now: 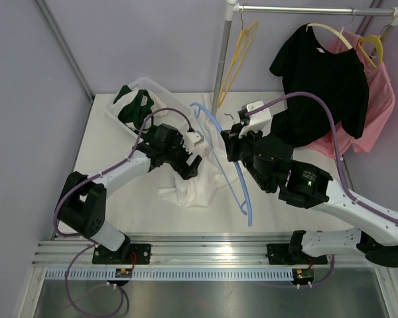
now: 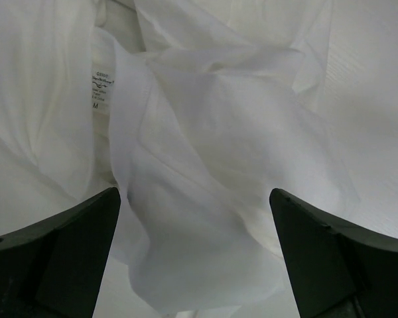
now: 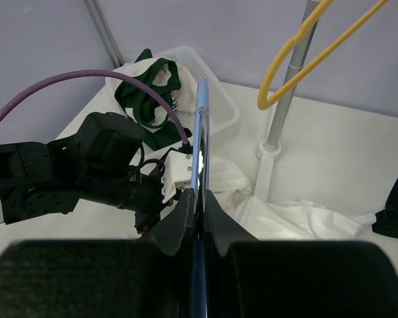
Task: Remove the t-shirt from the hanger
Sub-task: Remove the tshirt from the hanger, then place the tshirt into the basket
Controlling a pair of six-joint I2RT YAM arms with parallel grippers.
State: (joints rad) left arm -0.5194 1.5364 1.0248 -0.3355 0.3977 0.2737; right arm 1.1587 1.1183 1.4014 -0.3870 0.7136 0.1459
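Note:
The white t-shirt point(image 1: 189, 189) lies crumpled on the table between the arms, its neck label showing in the left wrist view. My left gripper point(image 1: 191, 167) hovers just over it, open, with the cloth point(image 2: 205, 165) below and between the wide-apart fingers point(image 2: 66, 252), nothing pinched. My right gripper point(image 1: 231, 147) is shut on the light blue hanger point(image 1: 235, 179), which stands lifted and tilted beside the shirt. In the right wrist view the hanger's bar point(image 3: 201, 126) runs up from between the closed gripper point(image 3: 198, 199), and no cloth hangs on the hanger; the t-shirt point(image 3: 298, 222) lies beyond.
A white basket point(image 1: 160, 89) holding a green garment stands at the back left. The rack's pole point(image 1: 220, 66) rises behind the shirt, with a yellow hanger point(image 1: 242, 46), a black t-shirt point(image 1: 325, 79) and a pink garment point(image 1: 378, 99) hanging on the rail.

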